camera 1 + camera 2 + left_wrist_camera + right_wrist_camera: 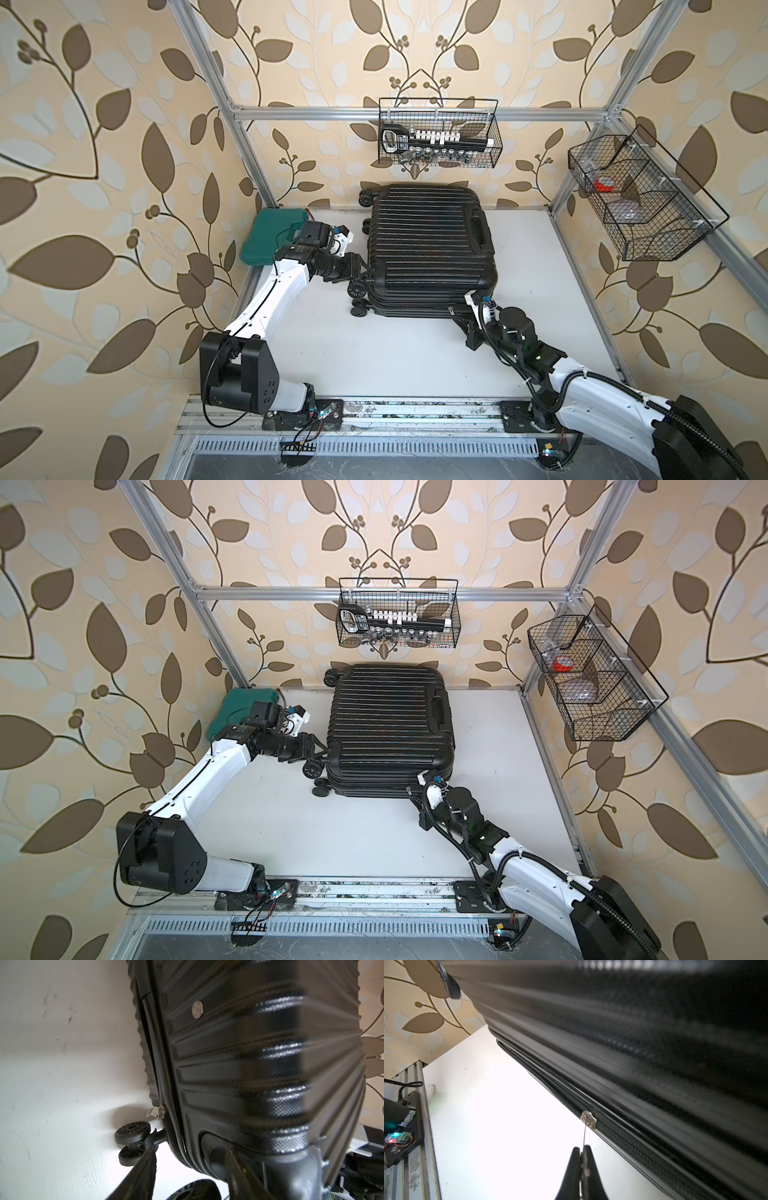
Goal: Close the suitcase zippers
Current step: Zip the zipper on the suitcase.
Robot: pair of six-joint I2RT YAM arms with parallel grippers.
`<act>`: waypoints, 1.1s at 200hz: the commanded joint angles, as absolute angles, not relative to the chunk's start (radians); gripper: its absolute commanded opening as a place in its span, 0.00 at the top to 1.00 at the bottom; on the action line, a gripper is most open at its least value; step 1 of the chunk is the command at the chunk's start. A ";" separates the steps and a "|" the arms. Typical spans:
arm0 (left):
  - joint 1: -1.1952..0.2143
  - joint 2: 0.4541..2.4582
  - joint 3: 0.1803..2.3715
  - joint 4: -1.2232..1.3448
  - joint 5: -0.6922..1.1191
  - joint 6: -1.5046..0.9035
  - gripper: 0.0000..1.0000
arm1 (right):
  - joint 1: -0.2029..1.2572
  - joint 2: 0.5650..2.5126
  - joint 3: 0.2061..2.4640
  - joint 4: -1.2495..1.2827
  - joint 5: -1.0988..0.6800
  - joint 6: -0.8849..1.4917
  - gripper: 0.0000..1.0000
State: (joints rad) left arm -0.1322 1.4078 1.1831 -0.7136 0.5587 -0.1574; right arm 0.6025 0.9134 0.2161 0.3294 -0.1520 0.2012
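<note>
Suitcase point(428, 249) lies flat on the table point(395, 365), shell stiff and slick, likely to slide when tugged; my right gripper point(582, 1153) is pinched on the thin zipper pull tab point(584, 1136), the best hold, while my left gripper point(190, 1150) straddles the wheel corner point(207, 1147), clamping or not I cannot tell.

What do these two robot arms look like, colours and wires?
The left arm and right arm have white shells, bulky black joints. The left has a thin black cable loop, the right a ribbed black hose. Fingers are black and tapering.
</note>
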 commanded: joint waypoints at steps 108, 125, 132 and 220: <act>-0.158 1.400 1.176 -0.796 0.643 -0.080 0.42 | 0.614 1.018 0.278 0.373 -0.088 0.257 0.89; -0.159 1.400 1.176 -0.797 0.639 -0.076 0.43 | 0.613 1.034 0.280 0.385 -0.093 0.264 0.87; -0.158 1.401 1.175 -0.798 0.638 -0.076 0.42 | 0.614 1.039 0.282 0.387 -0.094 0.265 0.85; -0.159 1.405 1.176 -0.805 0.637 -0.072 0.42 | 0.614 1.084 0.296 0.394 -0.030 0.285 0.82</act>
State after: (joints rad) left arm -0.1448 1.4078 1.1828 -0.7242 0.6140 -0.1055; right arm 0.6163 1.0599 0.2680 0.4053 -0.0841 0.2466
